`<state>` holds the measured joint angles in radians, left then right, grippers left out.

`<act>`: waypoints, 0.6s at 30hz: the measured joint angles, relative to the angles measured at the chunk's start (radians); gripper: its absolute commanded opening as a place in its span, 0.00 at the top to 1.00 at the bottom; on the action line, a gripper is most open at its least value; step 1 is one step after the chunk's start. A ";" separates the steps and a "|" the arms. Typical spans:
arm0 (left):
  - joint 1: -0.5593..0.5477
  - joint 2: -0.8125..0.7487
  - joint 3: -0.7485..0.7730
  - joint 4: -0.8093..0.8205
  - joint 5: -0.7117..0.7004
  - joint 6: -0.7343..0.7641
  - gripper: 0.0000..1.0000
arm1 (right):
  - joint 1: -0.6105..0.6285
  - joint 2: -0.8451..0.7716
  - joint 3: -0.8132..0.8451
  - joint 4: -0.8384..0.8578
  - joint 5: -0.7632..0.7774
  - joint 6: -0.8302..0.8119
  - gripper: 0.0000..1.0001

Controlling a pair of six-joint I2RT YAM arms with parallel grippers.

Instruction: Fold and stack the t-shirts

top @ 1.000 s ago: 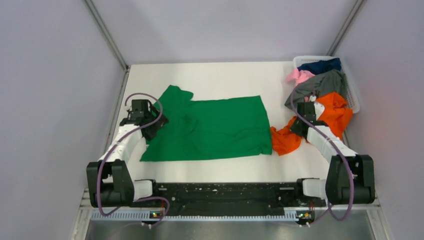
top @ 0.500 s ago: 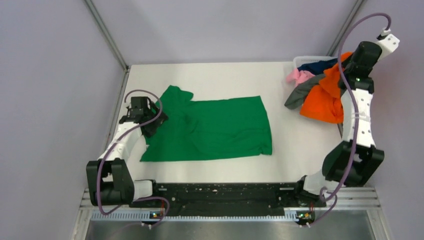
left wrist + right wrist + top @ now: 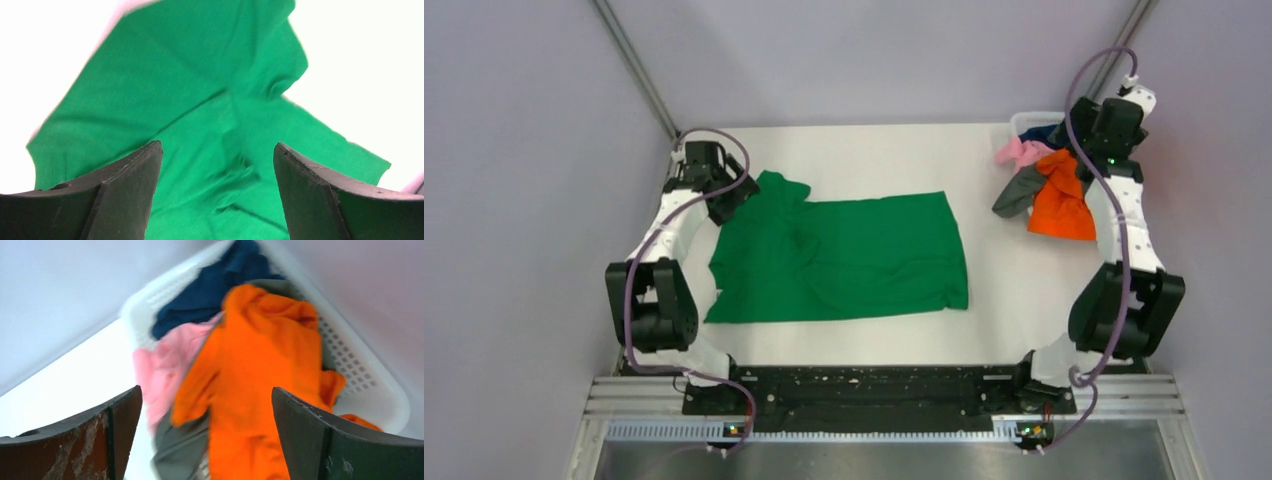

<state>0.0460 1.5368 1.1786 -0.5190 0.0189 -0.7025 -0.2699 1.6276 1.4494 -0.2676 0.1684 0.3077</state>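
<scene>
Green t-shirt (image 3: 844,255) lies spread flat mid-table, a bit toward 9 o'clock, with a sleeve poking out at its 11 o'clock corner and wrinkles near that end. Left gripper (image 3: 217,146) hovers over the shirt's 10 o'clock edge — fingers wide apart, nothing between them. White basket (image 3: 1024,122) sits at the table's 2 o'clock corner with the navy shirt (image 3: 215,295), pink shirt (image 3: 160,365), grey shirt (image 3: 1017,192) and orange shirt (image 3: 1062,198). Orange and grey spill out toward 7 o'clock. Right gripper (image 3: 206,390) is above that pile — fingers spread, holding nothing, orange cloth directly below.
</scene>
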 measured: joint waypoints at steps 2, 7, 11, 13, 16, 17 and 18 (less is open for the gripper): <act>-0.001 0.081 0.115 -0.016 0.001 0.019 0.15 | 0.057 -0.095 -0.057 0.027 -0.002 -0.017 0.01; -0.014 0.324 0.433 -0.068 -0.015 0.092 0.19 | 0.237 -0.257 -0.165 0.140 -0.090 -0.027 0.01; -0.024 0.576 0.748 -0.167 -0.056 0.157 0.22 | 0.367 -0.244 -0.233 0.178 -0.141 -0.038 0.01; -0.032 0.703 0.907 -0.209 -0.084 0.185 0.23 | 0.425 -0.211 -0.261 0.175 -0.151 -0.044 0.01; -0.043 0.821 1.027 -0.222 -0.121 0.217 0.23 | 0.480 -0.161 -0.306 0.171 -0.168 -0.043 0.01; -0.049 0.842 1.038 -0.223 -0.129 0.226 0.23 | 0.487 -0.148 -0.322 0.168 -0.172 -0.042 0.01; -0.057 0.861 1.043 -0.223 -0.137 0.233 0.22 | 0.489 -0.142 -0.331 0.164 -0.172 -0.040 0.01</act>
<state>-0.0113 2.3974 2.2215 -0.7422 -0.1181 -0.4690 0.2195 1.4860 1.1187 -0.1032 -0.0036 0.2680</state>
